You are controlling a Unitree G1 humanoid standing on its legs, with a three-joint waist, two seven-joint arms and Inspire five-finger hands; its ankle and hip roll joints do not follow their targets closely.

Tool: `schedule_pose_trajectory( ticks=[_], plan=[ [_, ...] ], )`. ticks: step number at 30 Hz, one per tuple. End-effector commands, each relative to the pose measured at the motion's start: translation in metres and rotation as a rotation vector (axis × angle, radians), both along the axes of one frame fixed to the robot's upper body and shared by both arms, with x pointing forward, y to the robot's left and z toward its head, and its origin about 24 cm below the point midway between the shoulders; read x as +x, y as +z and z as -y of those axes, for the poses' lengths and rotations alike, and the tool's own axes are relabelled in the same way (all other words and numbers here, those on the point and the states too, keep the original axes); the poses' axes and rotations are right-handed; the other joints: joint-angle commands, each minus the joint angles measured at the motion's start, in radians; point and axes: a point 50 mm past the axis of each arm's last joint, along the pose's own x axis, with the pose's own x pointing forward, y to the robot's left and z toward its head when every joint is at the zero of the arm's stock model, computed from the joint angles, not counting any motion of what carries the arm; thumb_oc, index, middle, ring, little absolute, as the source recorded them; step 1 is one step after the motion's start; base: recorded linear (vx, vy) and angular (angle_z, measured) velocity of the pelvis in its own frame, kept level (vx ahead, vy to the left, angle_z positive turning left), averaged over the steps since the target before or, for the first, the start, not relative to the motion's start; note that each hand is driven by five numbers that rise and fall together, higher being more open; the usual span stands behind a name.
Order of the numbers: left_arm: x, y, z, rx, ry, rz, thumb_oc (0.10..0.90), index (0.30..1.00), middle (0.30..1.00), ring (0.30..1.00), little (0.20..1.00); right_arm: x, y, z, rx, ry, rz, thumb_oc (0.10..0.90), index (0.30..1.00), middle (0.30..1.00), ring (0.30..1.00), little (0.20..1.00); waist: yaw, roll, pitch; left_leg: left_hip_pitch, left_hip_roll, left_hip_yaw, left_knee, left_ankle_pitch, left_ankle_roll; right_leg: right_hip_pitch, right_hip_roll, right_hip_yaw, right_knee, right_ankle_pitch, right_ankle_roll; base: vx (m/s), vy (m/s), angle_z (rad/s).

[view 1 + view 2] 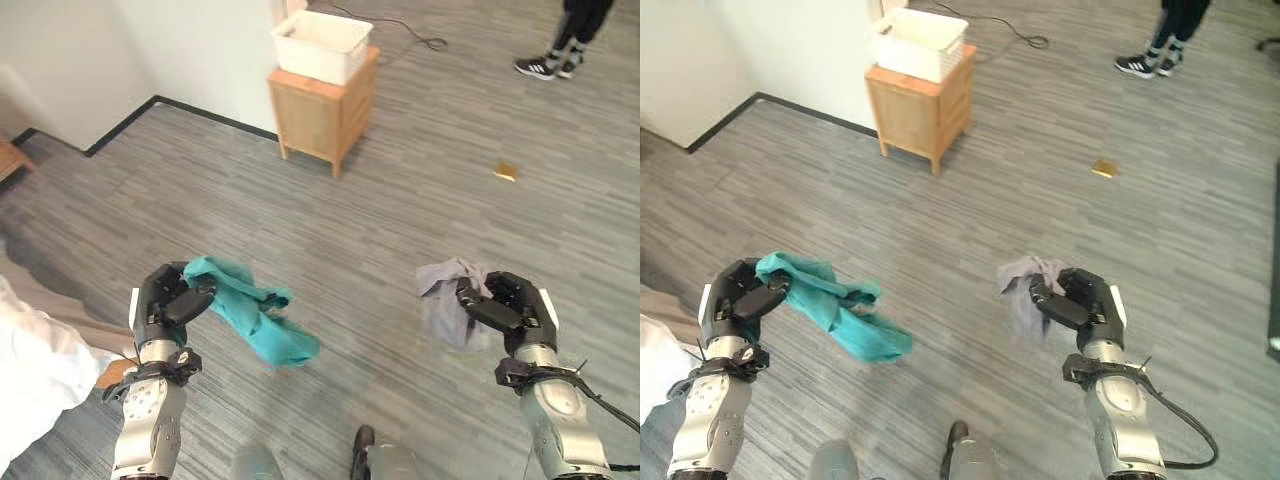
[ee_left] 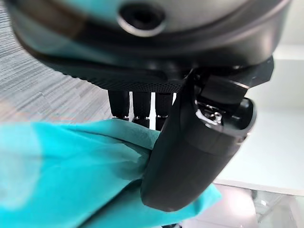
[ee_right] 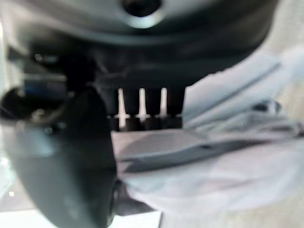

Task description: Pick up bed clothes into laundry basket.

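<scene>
Fingers of the left hand point(image 1: 168, 300) curl round a crumpled teal cloth point(image 1: 255, 318); the right hand point(image 1: 510, 305) clutches a pale grey garment point(image 1: 445, 300). Both hang above the floor. Carrying step: next, walk to the white plastic laundry basket point(image 1: 320, 45) on the wooden cabinet point(image 1: 320, 115).

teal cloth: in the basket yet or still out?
Out. Teal cloth hangs from the left hand above the floor; white laundry basket sits far off on a cabinet.

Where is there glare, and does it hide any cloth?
Left eye view: soft sheen on the floor; teal cloth in the left hand and grey cloth in the right hand show plainly. Left wrist view: bright white patch past that hand.
</scene>
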Motion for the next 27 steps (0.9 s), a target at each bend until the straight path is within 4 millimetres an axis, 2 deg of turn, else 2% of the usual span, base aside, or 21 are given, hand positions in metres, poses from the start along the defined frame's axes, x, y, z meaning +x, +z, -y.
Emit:
schedule_pose_trajectory(
  ticks=[1,2,3,4,6,8,10,12,14,15,16,17,18,21,23,24,27],
  plan=[
    [0.008,0.059,-0.014,0.117,0.022,0.276,0.400,0.300,0.300,0.300,0.300,0.006,0.056,-0.005,-0.073,0.058,0.289,0.400,0.300,0.300,0.300,0.300,0.005,-0.016,-0.047,0.017,-0.020,0.000,-0.093,-0.010,-0.015,0.069,-0.086,0.110,-0.069,-0.045,0.122,0.35,-0.020,-0.32],
    [0.006,0.056,-0.016,0.121,0.033,0.264,0.400,0.300,0.300,0.300,0.300,0.007,0.055,-0.007,-0.069,0.065,0.283,0.400,0.300,0.300,0.300,0.300,0.020,-0.006,-0.052,-0.005,-0.037,0.002,-0.151,0.004,-0.008,0.090,-0.072,0.112,-0.076,-0.051,0.126,0.27,-0.013,-0.22],
    [0.006,0.056,-0.016,0.121,0.033,0.263,0.400,0.300,0.300,0.300,0.300,0.007,0.055,-0.007,-0.070,0.065,0.282,0.400,0.300,0.300,0.300,0.300,0.020,-0.010,-0.054,0.002,-0.040,0.005,-0.162,0.007,-0.008,0.093,-0.076,0.112,-0.079,-0.052,0.126,0.40,-0.016,-0.44],
    [0.003,0.055,-0.018,0.144,0.046,0.250,0.400,0.300,0.300,0.300,0.300,0.010,0.052,-0.011,-0.070,0.080,0.274,0.400,0.300,0.300,0.300,0.300,0.050,-0.004,-0.061,-0.011,-0.077,-0.027,-0.238,0.039,-0.008,0.140,-0.062,0.127,-0.095,-0.072,0.131,0.38,-0.010,-0.54],
    [0.002,0.056,-0.021,0.156,0.059,0.250,0.400,0.300,0.300,0.300,0.300,0.013,0.053,-0.016,-0.068,0.097,0.280,0.400,0.300,0.300,0.300,0.300,0.063,-0.001,-0.069,-0.014,-0.083,-0.045,-0.275,0.066,-0.018,0.176,-0.061,0.143,-0.100,-0.089,0.138,0.39,0.039,-0.57],
    [0.003,0.057,-0.023,0.176,0.063,0.248,0.400,0.300,0.300,0.300,0.300,0.014,0.053,-0.020,-0.071,0.110,0.278,0.400,0.300,0.300,0.300,0.300,0.064,-0.006,-0.089,0.020,-0.096,-0.044,-0.284,0.037,-0.001,0.183,-0.077,0.151,-0.080,-0.095,0.152,0.27,0.111,-0.49],
    [0.007,0.058,-0.021,0.201,0.040,0.243,0.400,0.300,0.300,0.300,0.300,0.014,0.049,-0.023,-0.068,0.117,0.268,0.400,0.300,0.300,0.300,0.300,0.053,-0.015,-0.107,0.050,-0.117,-0.029,-0.294,0.005,0.035,0.173,-0.101,0.167,-0.031,-0.080,0.177,0.25,0.183,-0.49],
    [0.010,0.063,-0.019,0.224,0.017,0.253,0.400,0.300,0.300,0.300,0.300,0.012,0.043,-0.026,-0.049,0.116,0.254,0.400,0.300,0.300,0.300,0.300,0.042,-0.016,-0.121,0.091,-0.136,-0.003,-0.335,-0.008,0.069,0.120,-0.124,0.192,0.097,-0.020,0.203,0.22,0.213,-0.09],
    [0.016,0.070,-0.017,0.253,0.008,0.270,0.400,0.300,0.300,0.300,0.300,0.012,0.041,-0.031,-0.048,0.127,0.250,0.400,0.300,0.300,0.300,0.300,0.021,-0.003,-0.115,0.124,-0.148,0.013,-0.364,-0.005,0.091,0.049,-0.125,0.216,0.233,0.065,0.223,0.12,0.229,0.01],
    [0.019,0.074,-0.016,0.259,-0.006,0.283,0.400,0.300,0.300,0.300,0.300,0.013,0.041,-0.033,-0.054,0.136,0.250,0.400,0.300,0.300,0.300,0.300,0.012,0.002,-0.108,0.154,-0.155,0.015,-0.384,-0.012,0.103,0.007,-0.136,0.223,0.296,0.114,0.225,0.13,0.238,0.12],
    [0.022,0.075,-0.014,0.262,-0.018,0.286,0.400,0.300,0.300,0.300,0.300,0.015,0.040,-0.036,-0.058,0.149,0.244,0.400,0.300,0.300,0.300,0.300,0.003,0.003,-0.096,0.193,-0.169,0.018,-0.400,-0.028,0.117,-0.015,-0.151,0.228,0.370,0.137,0.228,0.24,0.287,0.21],
    [0.024,0.076,-0.013,0.270,-0.030,0.285,0.400,0.300,0.300,0.300,0.300,0.015,0.036,-0.040,-0.038,0.160,0.232,0.400,0.300,0.300,0.300,0.300,-0.009,0.015,-0.086,0.232,-0.169,0.020,-0.402,-0.053,0.132,-0.040,-0.162,0.228,0.457,0.169,0.220,0.26,0.225,0.27],
    [0.024,0.076,-0.012,0.267,-0.035,0.286,0.400,0.300,0.300,0.300,0.300,0.015,0.035,-0.042,-0.034,0.168,0.226,0.400,0.300,0.300,0.300,0.300,-0.016,0.016,-0.075,0.252,-0.168,0.015,-0.399,-0.062,0.136,-0.064,-0.159,0.241,0.494,0.190,0.220,0.18,0.150,0.17],
    [0.025,0.078,-0.011,0.251,-0.031,0.297,0.400,0.300,0.300,0.300,0.300,0.017,0.032,-0.046,-0.024,0.185,0.217,0.400,0.300,0.300,0.300,0.300,-0.024,0.016,-0.057,0.277,-0.162,0.007,-0.389,-0.083,0.143,-0.107,-0.162,0.254,0.534,0.206,0.212,0.15,0.021,0.22],
    [0.025,0.079,-0.010,0.231,-0.030,0.308,0.400,0.300,0.300,0.300,0.300,0.018,0.031,-0.048,-0.012,0.190,0.211,0.400,0.300,0.300,0.300,0.300,-0.030,0.016,-0.049,0.299,-0.155,-0.004,-0.396,-0.097,0.141,-0.142,-0.182,0.268,0.515,0.221,0.210,0.21,-0.068,0.16],
    [0.024,0.078,-0.010,0.225,-0.031,0.309,0.400,0.300,0.300,0.300,0.300,0.018,0.030,-0.048,-0.003,0.183,0.213,0.400,0.300,0.300,0.300,0.300,-0.033,0.013,-0.041,0.310,-0.143,-0.020,-0.392,-0.112,0.129,-0.169,-0.214,0.286,0.463,0.228,0.210,0.20,-0.145,0.10],
    [0.023,0.079,-0.011,0.225,-0.034,0.310,0.400,0.300,0.300,0.300,0.300,0.017,0.029,-0.046,0.004,0.170,0.212,0.400,0.300,0.300,0.300,0.300,-0.042,0.007,-0.035,0.321,-0.136,-0.046,-0.385,-0.139,0.110,-0.188,-0.240,0.319,0.371,0.233,0.215,0.22,-0.153,0.23]
  ],
)
